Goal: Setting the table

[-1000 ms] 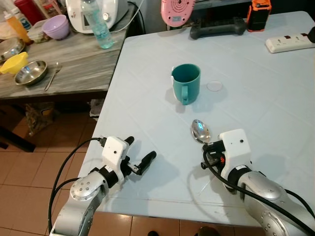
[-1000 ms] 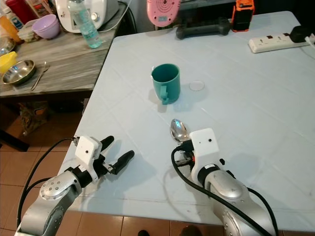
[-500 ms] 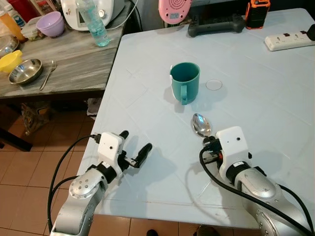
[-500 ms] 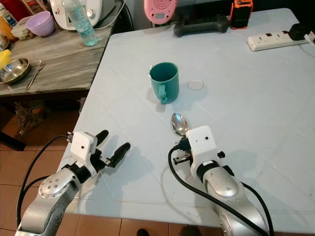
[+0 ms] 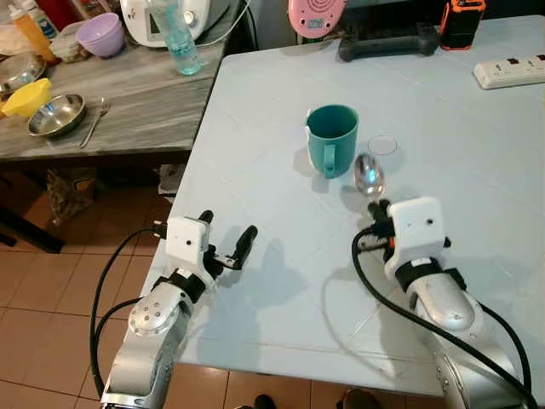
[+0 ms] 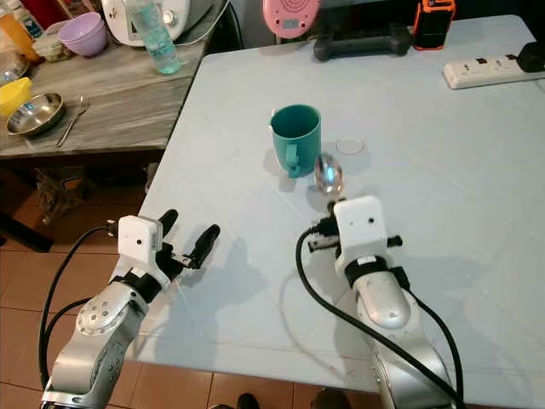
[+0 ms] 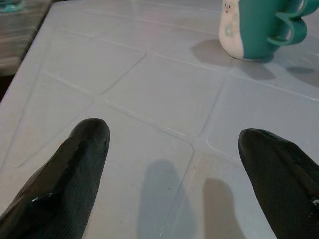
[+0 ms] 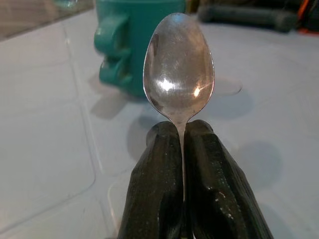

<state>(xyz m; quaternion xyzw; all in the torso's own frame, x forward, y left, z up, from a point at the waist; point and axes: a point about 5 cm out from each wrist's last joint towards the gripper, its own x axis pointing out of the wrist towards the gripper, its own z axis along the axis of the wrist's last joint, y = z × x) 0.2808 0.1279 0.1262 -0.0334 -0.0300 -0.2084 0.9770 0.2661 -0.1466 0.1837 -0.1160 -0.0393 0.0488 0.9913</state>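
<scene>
A teal mug (image 5: pixel 331 139) stands upright on the pale blue table (image 5: pixel 477 153), handle toward me. My right gripper (image 8: pixel 180 149) is shut on the handle of a metal spoon (image 5: pixel 369 175); the spoon's bowl (image 8: pixel 178 64) is held a little above the table just right of the mug. My left gripper (image 5: pixel 226 247) is open over the table's near left corner, nothing between its fingers (image 7: pixel 70 169), with the mug (image 7: pixel 259 25) farther ahead.
A wooden side table (image 5: pixel 111 111) at the left carries steel bowls (image 5: pixel 56 113), a fork (image 5: pixel 92 122), a purple bowl (image 5: pixel 106 22) and a water bottle (image 5: pixel 180 43). A power strip (image 5: pixel 509 72), a black device (image 5: pixel 387 41) and an orange-black object (image 5: pixel 460 12) lie at the far edge.
My right gripper carried the spoon forward, from the near middle of the table up to just right of the mug. The head camera shifted slightly; the left gripper stays open.
</scene>
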